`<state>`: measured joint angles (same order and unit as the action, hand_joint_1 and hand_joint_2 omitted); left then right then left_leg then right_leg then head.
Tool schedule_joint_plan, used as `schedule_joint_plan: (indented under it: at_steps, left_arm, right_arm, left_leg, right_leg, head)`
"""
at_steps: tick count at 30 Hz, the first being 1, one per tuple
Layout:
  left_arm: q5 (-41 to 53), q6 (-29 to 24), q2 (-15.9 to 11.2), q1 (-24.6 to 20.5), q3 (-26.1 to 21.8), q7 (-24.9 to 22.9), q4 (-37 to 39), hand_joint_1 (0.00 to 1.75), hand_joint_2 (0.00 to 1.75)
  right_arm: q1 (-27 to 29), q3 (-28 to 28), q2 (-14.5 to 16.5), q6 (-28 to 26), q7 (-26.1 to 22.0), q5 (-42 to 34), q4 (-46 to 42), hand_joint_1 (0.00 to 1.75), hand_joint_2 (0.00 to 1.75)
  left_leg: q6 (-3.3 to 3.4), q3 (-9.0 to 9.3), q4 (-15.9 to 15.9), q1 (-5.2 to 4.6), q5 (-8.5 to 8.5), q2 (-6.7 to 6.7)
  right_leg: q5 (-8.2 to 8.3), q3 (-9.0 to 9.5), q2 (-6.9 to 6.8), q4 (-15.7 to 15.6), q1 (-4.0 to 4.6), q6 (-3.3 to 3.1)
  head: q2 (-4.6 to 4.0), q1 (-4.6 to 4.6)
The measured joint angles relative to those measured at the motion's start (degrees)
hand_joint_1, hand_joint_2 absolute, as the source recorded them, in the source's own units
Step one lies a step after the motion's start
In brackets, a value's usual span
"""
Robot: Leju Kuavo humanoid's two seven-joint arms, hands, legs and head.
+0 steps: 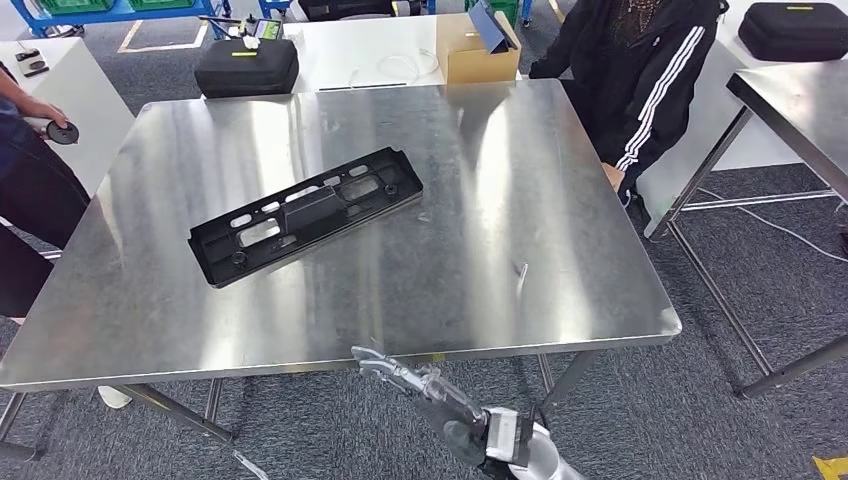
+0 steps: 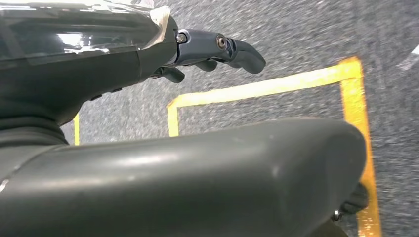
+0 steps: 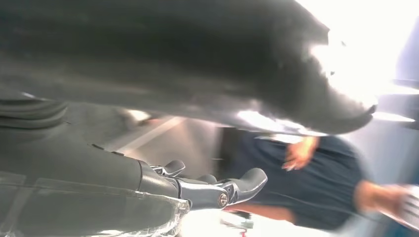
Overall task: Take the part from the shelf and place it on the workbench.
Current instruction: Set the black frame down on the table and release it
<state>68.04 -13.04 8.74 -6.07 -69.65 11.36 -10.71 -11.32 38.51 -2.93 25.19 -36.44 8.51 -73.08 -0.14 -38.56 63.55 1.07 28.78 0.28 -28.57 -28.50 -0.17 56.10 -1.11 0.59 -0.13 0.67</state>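
Observation:
The part [image 1: 305, 213], a long black plastic panel with slots and holes, lies flat and slanted on the left half of the steel workbench [image 1: 520, 200]. My right hand [image 1: 400, 375] is low, at the workbench's front edge, well clear of the part. Its fingers [image 3: 217, 190] are stretched out and apart and hold nothing. My left hand [image 2: 212, 49] hangs over grey carpet marked with yellow tape [image 2: 267, 89]. Its fingers are extended, the thumb [image 2: 197, 182] stands apart, and nothing is in it.
A person in a black jacket with white stripes [image 1: 640, 70] stands at the workbench's far right corner. Another person [image 1: 25, 190] stands at its left side. A cardboard box [image 1: 475, 45] and a black case [image 1: 245, 65] sit on the white table behind. A second steel table [image 1: 790, 100] is to the right.

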Motion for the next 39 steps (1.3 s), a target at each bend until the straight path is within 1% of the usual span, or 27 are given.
schedule_joint_plan:
  at_steps: [1,2,3,4,5,7,9,10,12,13,15,17,18,19,20,22,24,26,28,29,31,32,33,34,35,37,39]
  left_arm:
    - [0.1,0.0,0.0,0.0,0.0,0.0,0.0,0.00,0.00]
    - [0.3,0.1,0.0,0.0,0.1,0.0,0.0,0.00,0.00]
    - [0.5,0.1,0.0,0.0,0.1,0.0,0.0,0.00,0.00]
    - [0.6,0.1,0.0,0.0,0.2,0.0,0.0,0.00,0.00]
    - [0.8,0.1,0.0,0.0,0.2,0.0,0.0,0.00,0.00]
    - [0.9,0.1,0.0,-0.1,0.3,-0.1,0.0,0.00,0.00]
    - [0.9,0.0,0.0,-0.2,0.4,-0.1,0.0,0.00,0.00]
    - [1.0,-0.1,0.0,-0.2,0.5,-0.1,0.0,0.00,0.00]
    - [1.0,-0.6,0.0,-0.2,0.5,-0.3,0.0,0.00,0.00]
    - [1.0,-0.8,0.0,-0.2,0.5,-0.3,0.0,0.00,0.00]
    - [1.0,-1.1,-0.1,-0.2,0.5,-0.4,0.0,0.00,0.00]
    - [1.0,-1.3,-0.2,-0.1,0.5,-0.4,0.0,0.00,0.00]
    - [1.0,-1.4,-0.2,-0.1,0.5,-0.4,0.0,0.00,0.00]
    - [1.1,-1.4,-0.2,-0.1,0.5,-0.4,0.0,0.00,0.00]
    - [1.2,-1.4,-0.2,0.0,0.5,-0.4,0.0,0.00,0.00]
    - [1.5,-1.5,-0.1,0.0,0.5,-0.4,0.0,0.00,0.00]
    - [1.6,-1.6,0.0,0.0,0.6,-0.5,0.0,0.00,0.00]
    - [1.7,-1.7,0.0,0.0,0.6,-0.7,0.0,0.00,0.00]
    - [1.7,-1.8,0.0,0.0,0.6,-0.9,0.0,0.00,0.00]
    - [1.7,-1.8,0.0,0.1,0.6,-1.0,0.0,0.00,0.00]
    - [1.7,-1.8,0.0,0.1,0.6,-1.1,0.0,0.00,0.00]
    - [1.7,-1.8,0.0,0.1,0.6,-1.1,0.0,0.00,0.00]
    - [1.7,-1.8,0.0,0.1,0.6,-1.1,0.0,0.00,0.00]
    - [1.7,-1.8,0.0,0.1,0.7,-1.1,0.0,0.00,0.00]
    - [1.7,-1.8,0.0,0.1,0.7,-1.1,0.0,0.00,0.00]
    - [1.7,-1.9,0.0,0.0,0.7,-1.2,0.0,0.00,0.00]
    - [1.7,-1.9,0.1,-0.3,0.7,-1.3,0.0,0.00,0.00]
  right_arm:
    - [-0.9,0.9,0.3,-1.8,0.2,3.3,3.9,0.00,0.00]
    - [-1.8,1.9,0.8,-3.5,0.8,6.6,8.5,0.00,0.00]
    - [-2.7,2.8,1.3,-5.1,2.0,9.4,13.6,0.00,0.00]
    - [-3.5,3.6,1.9,-6.5,3.5,11.6,18.9,0.00,0.00]
    - [-4.1,4.2,2.6,-7.7,4.9,13.0,23.7,0.00,0.00]
    - [-5.1,4.8,3.6,-9.0,6.5,14.2,31.1,0.00,0.00]
    - [-6.3,5.2,4.5,-9.7,9.8,14.3,36.6,0.00,0.00]
    - [-6.8,5.3,4.9,-10.2,13.4,14.3,39.2,0.00,0.00]
    - [-7.3,5.3,5.6,-12.1,22.8,14.3,44.6,0.00,0.00]
    - [-7.2,5.2,5.7,-13.1,27.3,14.3,46.9,0.00,0.00]
    - [-6.5,4.7,5.6,-15.4,35.6,14.0,50.8,0.00,0.00]
    - [-5.4,3.7,5.2,-18.0,43.1,12.7,54.0,0.00,0.00]
    - [-4.8,2.9,4.9,-19.2,46.0,11.5,55.4,0.00,0.00]
    - [-4.2,2.0,4.6,-20.4,48.2,10.0,56.6,0.00,0.00]
    - [-3.5,0.8,4.3,-21.5,49.9,8.5,57.6,0.00,0.00]
    - [-2.4,-1.7,3.8,-23.4,52.0,6.2,59.0,0.00,0.00]
    - [-1.9,-3.7,3.5,-25.1,53.5,5.2,59.9,0.00,0.00]
    - [-1.5,-5.1,3.3,-26.6,54.8,4.8,60.7,0.00,0.00]
    - [-0.9,-6.0,3.3,-27.5,55.6,4.5,61.4,0.00,0.00]
    - [-0.7,-6.4,3.3,-27.7,55.8,4.5,61.7,0.00,0.00]
    - [-0.4,-7.0,3.3,-27.8,55.9,4.4,62.0,0.00,0.00]
    - [-0.3,-7.2,3.3,-27.8,55.9,4.4,62.1,0.00,0.00]
    - [-0.2,-7.4,3.4,-27.8,55.9,4.4,62.2,0.00,0.00]
    - [-0.2,-7.6,3.3,-27.8,55.9,4.4,62.3,0.00,0.00]
    - [-0.2,-7.7,3.3,-28.0,56.1,4.3,62.4,0.00,0.00]
    - [-0.1,-8.0,3.3,-28.9,56.7,3.7,62.6,0.00,0.00]
    - [0.0,-8.8,3.1,-30.6,57.6,2.6,62.7,0.00,0.00]
  left_leg:
    - [-0.14,-0.86,3.6,0.01,2.79,-0.08]
    - [-0.23,-1.51,7.0,0.03,4.41,-0.16]
    - [-0.27,-1.61,9.3,0.05,4.68,-0.20]
    - [-0.24,-0.86,9.9,0.06,3.72,-0.21]
    - [-0.17,0.88,8.4,0.08,2.12,-0.21]
    - [0.00,6.50,1.2,0.11,0.26,-0.31]
    - [0.36,10.50,-4.9,-0.10,0.95,-0.61]
    - [0.67,11.08,-6.2,-0.37,1.37,-0.74]
    - [1.75,10.30,-6.5,-0.73,0.71,-0.63]
    - [2.42,9.71,-6.6,-0.82,0.13,-0.54]
    - [3.52,8.15,-6.8,-0.87,-1.24,-0.37]
    - [3.97,6.37,-6.7,-1.14,-2.68,-0.35]
    - [4.03,5.44,-6.7,-1.27,-3.43,-0.32]
    - [4.07,4.54,-6.6,-1.41,-4.14,-0.28]
    - [4.06,3.62,-6.5,-1.51,-4.82,-0.25]
    - [3.85,2.23,-6.4,-1.67,-6.07,-0.21]
    - [3.39,1.52,-6.3,-1.88,-7.23,-0.02]
    - [2.84,1.30,-6.4,-1.93,-8.37,0.22]
    - [2.20,0.76,-6.0,-1.70,-7.86,0.11]
    - [1.82,0.23,-4.7,-1.53,-5.94,-0.04]
    - [1.05,-1.27,1.2,-1.10,0.36,-0.29]
    - [0.67,-1.96,5.2,-0.86,2.94,-0.33]
    - [0.32,-2.31,8.6,-0.60,4.12,-0.36]
    - [0.00,-2.00,10.7,-0.31,3.86,-0.36]
    - [-0.29,-0.75,10.9,0.02,2.52,-0.36]
    - [-0.80,4.61,5.1,0.70,0.16,-0.40]
    - [-0.93,9.98,-2.5,0.80,1.17,-0.72]
  right_leg:
    - [0.62,-0.63,-0.03,0.0,0.09,-0.33]
    - [1.28,-1.32,-0.06,0.1,0.19,-0.43]
    - [1.93,-2.03,-0.09,0.1,0.27,-0.38]
    - [2.52,-2.86,-0.13,0.2,0.34,-0.24]
    - [3.05,-3.63,-0.17,0.3,0.36,-0.04]
    - [3.85,-4.87,-0.21,0.7,0.48,0.58]
    - [4.61,-5.56,-0.22,1.0,0.68,1.34]
    - [5.05,-5.74,-0.24,1.1,0.69,1.78]
    - [5.52,-6.15,-0.24,1.2,0.48,2.62]
    - [4.73,-6.69,-0.19,1.8,0.38,2.72]
    - [0.29,-8.55,-0.06,6.4,0.31,2.04]
    - [-4.61,-10.41,0.02,13.8,0.43,1.44]
    - [-5.51,-10.61,0.05,16.7,0.48,1.61]
    - [-5.18,-10.05,0.07,18.2,0.52,2.05]
    - [-3.97,-8.53,0.07,17.6,0.56,2.60]
    - [-1.97,-2.57,0.06,10.6,0.79,2.97]
    - [-2.58,3.52,0.08,1.6,1.27,2.22]
    - [-3.26,5.27,0.13,-2.0,1.65,1.37]
    - [-2.22,4.30,-0.03,-2.0,1.13,0.45]
    - [-1.49,3.64,-0.14,-2.0,0.85,-0.13]
    - [0.00,2.03,-0.27,-2.0,0.66,-0.83]
    - [0.71,1.25,-0.32,-1.9,0.65,-0.88]
    - [1.40,0.40,-0.39,-1.7,0.62,-0.73]
    - [2.03,-0.50,-0.46,-1.4,0.57,-0.53]
    - [2.56,-1.45,-0.51,-1.0,0.46,-0.23]
    - [3.29,-3.35,-0.52,0.2,0.21,0.48]
    - [3.83,-4.75,-0.53,1.3,0.27,1.30]
  head:
    - [0.00,0.07]
    - [-0.01,0.13]
    - [-0.01,0.15]
    - [-0.01,0.15]
    - [-0.01,0.15]
    - [0.00,0.16]
    - [0.00,0.10]
    - [0.00,0.08]
    - [-0.01,0.07]
    - [-0.01,0.04]
    - [-0.01,-0.20]
    - [0.00,-0.45]
    - [0.00,-0.48]
    - [0.00,-0.49]
    - [0.00,-0.49]
    - [0.00,-0.50]
    - [0.00,-0.40]
    - [-0.01,-0.28]
    - [-0.01,-0.31]
    - [-0.01,-0.21]
    - [0.00,0.06]
    - [0.00,0.15]
    - [0.00,0.16]
    - [0.00,0.16]
    - [0.00,0.16]
    - [0.00,0.20]
    - [0.00,0.22]
